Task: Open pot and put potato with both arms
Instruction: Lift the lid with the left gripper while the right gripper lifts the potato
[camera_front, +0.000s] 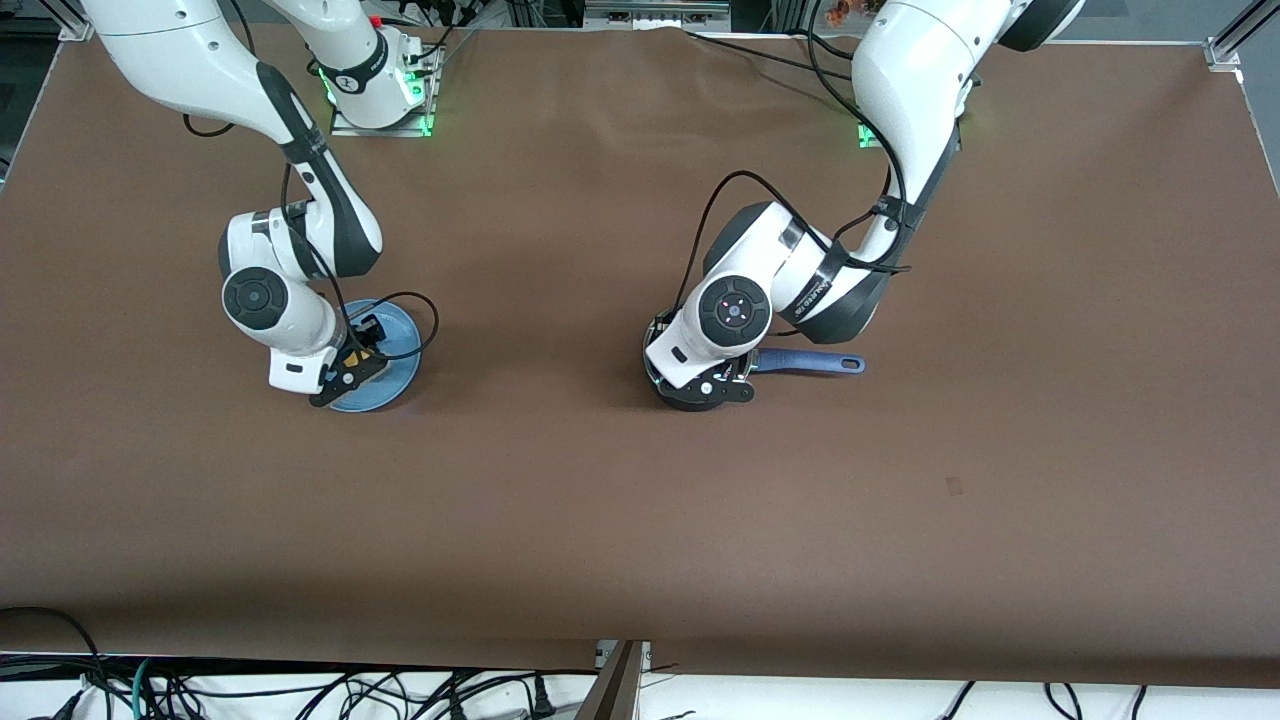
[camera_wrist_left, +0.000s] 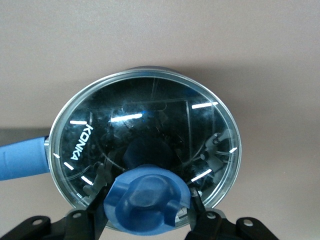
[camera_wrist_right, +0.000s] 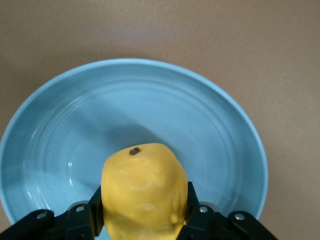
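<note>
The pot stands mid-table, mostly hidden under my left gripper (camera_front: 700, 388); its long blue handle (camera_front: 810, 362) sticks out toward the left arm's end. In the left wrist view a glass lid (camera_wrist_left: 145, 125) covers the pot, and the handle (camera_wrist_left: 22, 162) shows beside it. My left gripper (camera_wrist_left: 147, 212) is shut on the lid's blue knob (camera_wrist_left: 147, 197), one finger (camera_wrist_left: 97, 207) on each side. My right gripper (camera_front: 350, 372) is shut on the yellow potato (camera_front: 353, 357) over the blue plate (camera_front: 398, 340). In the right wrist view the potato (camera_wrist_right: 144, 192) sits between the jaws of the right gripper (camera_wrist_right: 144, 202).
The flat blue plate (camera_wrist_right: 150, 100) lies under the potato, toward the right arm's end of the brown table (camera_front: 620, 520). Cables hang along the table's edge nearest the front camera.
</note>
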